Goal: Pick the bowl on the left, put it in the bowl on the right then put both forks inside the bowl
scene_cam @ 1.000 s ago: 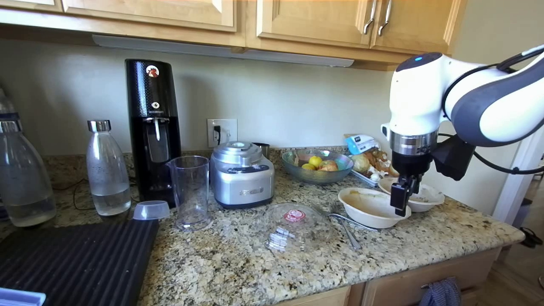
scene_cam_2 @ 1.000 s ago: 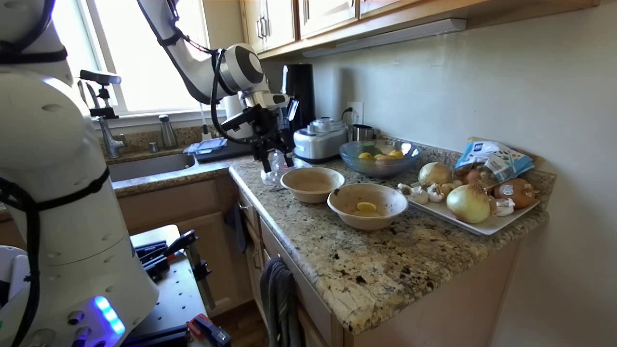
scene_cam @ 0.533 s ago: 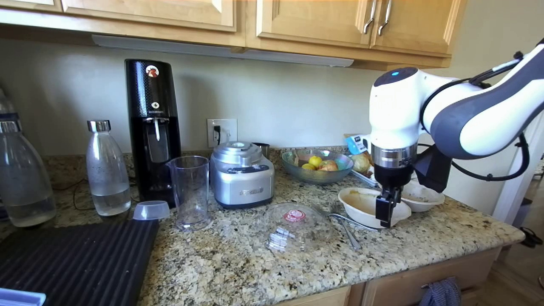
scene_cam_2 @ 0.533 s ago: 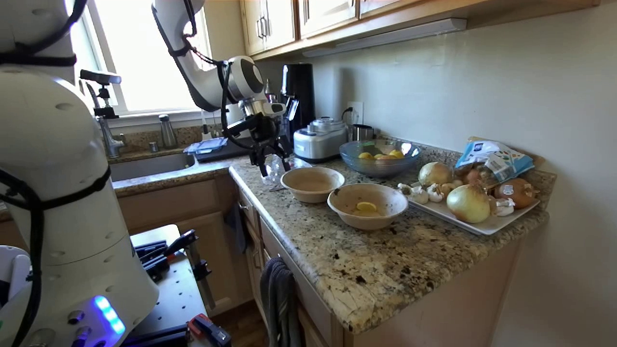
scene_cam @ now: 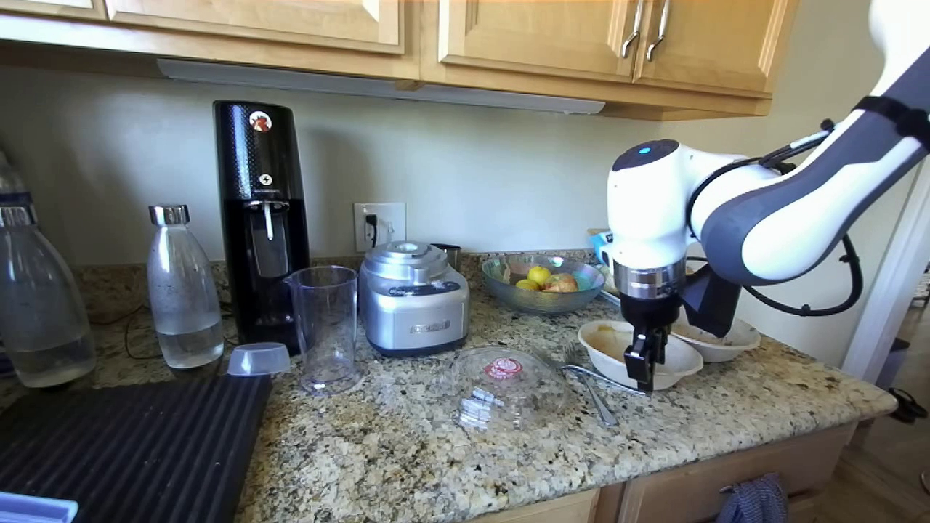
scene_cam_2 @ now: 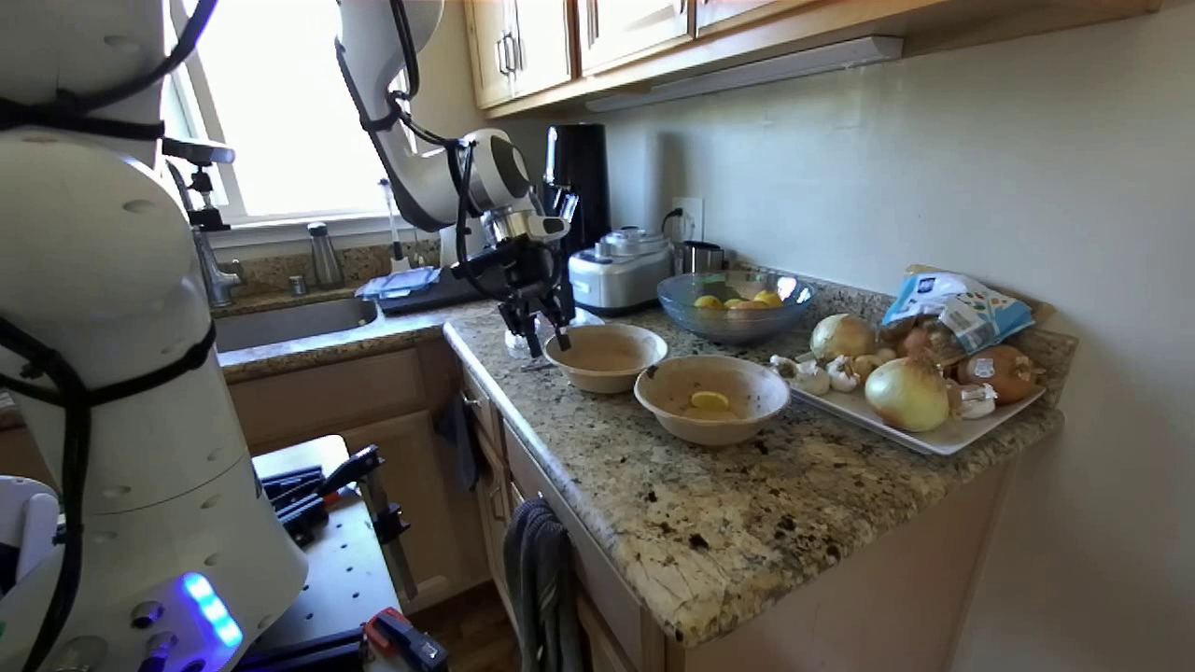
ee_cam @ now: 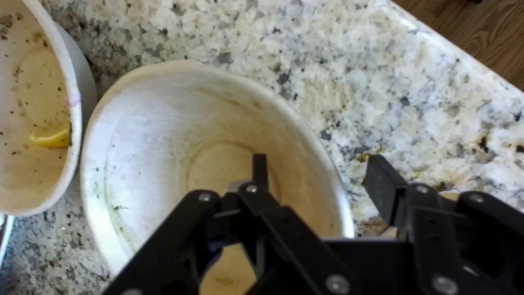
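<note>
The gripper [ee_cam: 317, 170] hangs at the edge of the left bowl [scene_cam_2: 607, 379], its jaws wide apart with the rim between them. In the wrist view one finger [ee_cam: 260, 172] shows over the bowl's inside and the other over the counter [ee_cam: 368, 102] outside, with space on either side of the rim. The left bowl stands upright on the counter, brown and greenish smears inside. The right bowl [scene_cam_2: 714, 428] stands upright just beside it, holding a lemon wedge [scene_cam_2: 709, 400] and dark specks; whether the two rims touch cannot be told.

In an exterior view the forks [scene_cam: 605, 414] lie on the counter between the left bowl and a clear dome [scene_cam: 501, 392], and appear to cross.

Near the wall, in both exterior views, a glass bowl [scene_cam_2: 733, 322] holds fruit [scene_cam_2: 767, 299], with a food processor [scene_cam_2: 611, 280] beside it. A tray [scene_cam_2: 943, 441] of onions [scene_cam_2: 906, 394] and garlic [scene_cam_2: 812, 378] sits near the right bowl, a bag [scene_cam_2: 966, 313] at its back. A black machine [scene_cam: 258, 160] stands between a bottle [scene_cam: 182, 290] and the food processor.
</note>
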`<action>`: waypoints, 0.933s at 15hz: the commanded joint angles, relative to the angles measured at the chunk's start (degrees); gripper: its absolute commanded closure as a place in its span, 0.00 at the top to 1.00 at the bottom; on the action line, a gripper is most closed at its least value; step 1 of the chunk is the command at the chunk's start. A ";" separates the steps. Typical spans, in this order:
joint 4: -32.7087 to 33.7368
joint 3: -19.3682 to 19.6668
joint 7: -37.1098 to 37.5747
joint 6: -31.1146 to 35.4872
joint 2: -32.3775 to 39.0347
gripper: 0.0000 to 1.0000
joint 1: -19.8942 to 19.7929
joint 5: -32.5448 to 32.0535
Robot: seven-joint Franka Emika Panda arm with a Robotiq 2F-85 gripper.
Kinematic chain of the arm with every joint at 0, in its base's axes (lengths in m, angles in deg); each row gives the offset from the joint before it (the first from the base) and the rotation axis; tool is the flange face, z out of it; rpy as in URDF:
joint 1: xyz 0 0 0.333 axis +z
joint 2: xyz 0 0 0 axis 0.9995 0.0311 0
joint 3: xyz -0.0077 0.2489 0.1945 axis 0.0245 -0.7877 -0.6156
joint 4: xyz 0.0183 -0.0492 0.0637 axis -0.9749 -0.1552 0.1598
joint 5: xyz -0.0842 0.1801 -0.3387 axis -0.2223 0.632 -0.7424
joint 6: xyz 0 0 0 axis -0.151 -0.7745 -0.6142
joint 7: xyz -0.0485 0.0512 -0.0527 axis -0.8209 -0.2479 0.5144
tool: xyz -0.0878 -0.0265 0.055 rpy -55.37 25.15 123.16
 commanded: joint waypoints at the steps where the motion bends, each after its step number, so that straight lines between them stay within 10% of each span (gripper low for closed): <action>1: 1.11 2.28 1.02 0.80 1.31 0.34 2.56 -0.90; 7: 0.64 2.35 0.11 1.01 -0.01 0.05 3.90 -0.24; 14: -0.87 1.82 1.28 0.67 -5.01 0.07 5.02 -2.39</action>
